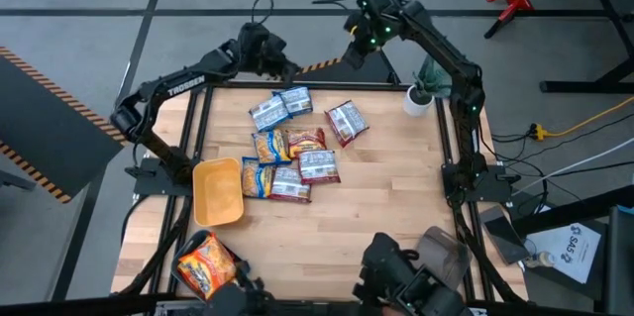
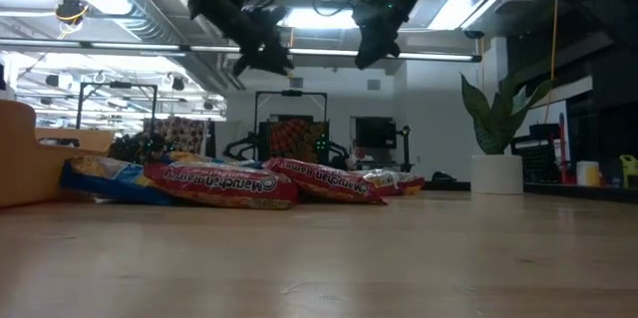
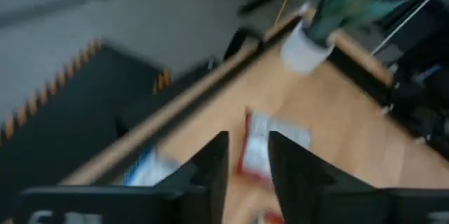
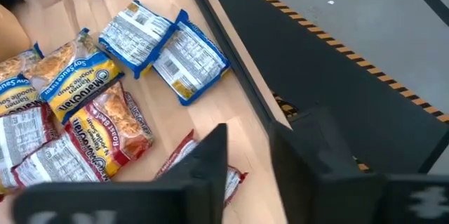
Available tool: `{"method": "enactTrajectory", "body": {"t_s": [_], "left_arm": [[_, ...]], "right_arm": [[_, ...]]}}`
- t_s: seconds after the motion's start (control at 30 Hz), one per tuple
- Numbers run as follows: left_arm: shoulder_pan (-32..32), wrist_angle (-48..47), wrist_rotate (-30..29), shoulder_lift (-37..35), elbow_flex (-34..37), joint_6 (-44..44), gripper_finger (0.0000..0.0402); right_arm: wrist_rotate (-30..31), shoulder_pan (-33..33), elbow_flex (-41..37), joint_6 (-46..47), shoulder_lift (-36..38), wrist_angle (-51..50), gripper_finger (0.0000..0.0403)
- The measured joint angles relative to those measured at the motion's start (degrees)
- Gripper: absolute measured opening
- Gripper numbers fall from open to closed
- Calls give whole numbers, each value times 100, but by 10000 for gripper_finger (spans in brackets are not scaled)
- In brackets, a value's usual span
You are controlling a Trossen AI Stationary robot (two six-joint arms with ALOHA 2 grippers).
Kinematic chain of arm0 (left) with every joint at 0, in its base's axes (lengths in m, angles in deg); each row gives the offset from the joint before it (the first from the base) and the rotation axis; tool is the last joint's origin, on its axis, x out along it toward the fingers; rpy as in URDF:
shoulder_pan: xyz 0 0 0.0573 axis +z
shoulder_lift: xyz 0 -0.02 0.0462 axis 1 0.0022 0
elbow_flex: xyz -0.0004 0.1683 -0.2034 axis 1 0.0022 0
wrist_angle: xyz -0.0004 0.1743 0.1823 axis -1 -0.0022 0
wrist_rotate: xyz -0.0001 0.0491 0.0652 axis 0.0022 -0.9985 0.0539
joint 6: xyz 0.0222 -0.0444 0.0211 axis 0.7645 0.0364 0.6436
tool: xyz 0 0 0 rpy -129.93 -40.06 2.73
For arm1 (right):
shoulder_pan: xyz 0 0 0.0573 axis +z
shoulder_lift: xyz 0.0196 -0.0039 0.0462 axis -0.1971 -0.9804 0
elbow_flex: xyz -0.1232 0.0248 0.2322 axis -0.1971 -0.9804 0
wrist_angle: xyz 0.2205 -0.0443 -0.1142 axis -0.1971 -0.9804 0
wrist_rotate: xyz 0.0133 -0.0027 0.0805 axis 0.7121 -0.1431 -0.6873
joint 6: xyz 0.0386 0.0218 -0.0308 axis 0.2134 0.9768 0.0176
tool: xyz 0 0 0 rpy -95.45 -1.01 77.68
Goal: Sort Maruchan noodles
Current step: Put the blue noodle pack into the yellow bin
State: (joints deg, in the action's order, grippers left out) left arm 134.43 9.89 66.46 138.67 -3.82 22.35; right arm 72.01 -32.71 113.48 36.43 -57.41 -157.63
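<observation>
Hovering above the far edge of the pale wooden worktop (image 1: 376, 207), the left hand (image 1: 287, 71) and right hand (image 1: 354, 58) are each carrying nothing, fingers set narrowly apart. Sorting is seemingly just beginning: the crinkly plastic Maruchan noodle packets (image 1: 295, 153) are lying clustered mid-worktop, beside the yellow tray (image 1: 218, 192). Next, a hand must descend onto one packet. A white potted plant (image 1: 420, 96) is occupying the far right corner, grey floor surrounding.

Left wrist view motion-blurred; noodle packet (image 3: 261, 147) print unreadable. Orange tray (image 2: 22, 159) cut by frame edge.
</observation>
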Motion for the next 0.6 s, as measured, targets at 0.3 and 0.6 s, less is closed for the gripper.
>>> {"method": "enactTrajectory", "body": {"t_s": [0.3,0.6], "left_arm": [[-378,172,-549,1037,-7,-61,185],[-144,-753,-1877,1445,-2,-1400,189]], "right_arm": [[-96,-70,0,-155,-2,9,196],[-101,-70,0,-155,-7,0,211]]}}
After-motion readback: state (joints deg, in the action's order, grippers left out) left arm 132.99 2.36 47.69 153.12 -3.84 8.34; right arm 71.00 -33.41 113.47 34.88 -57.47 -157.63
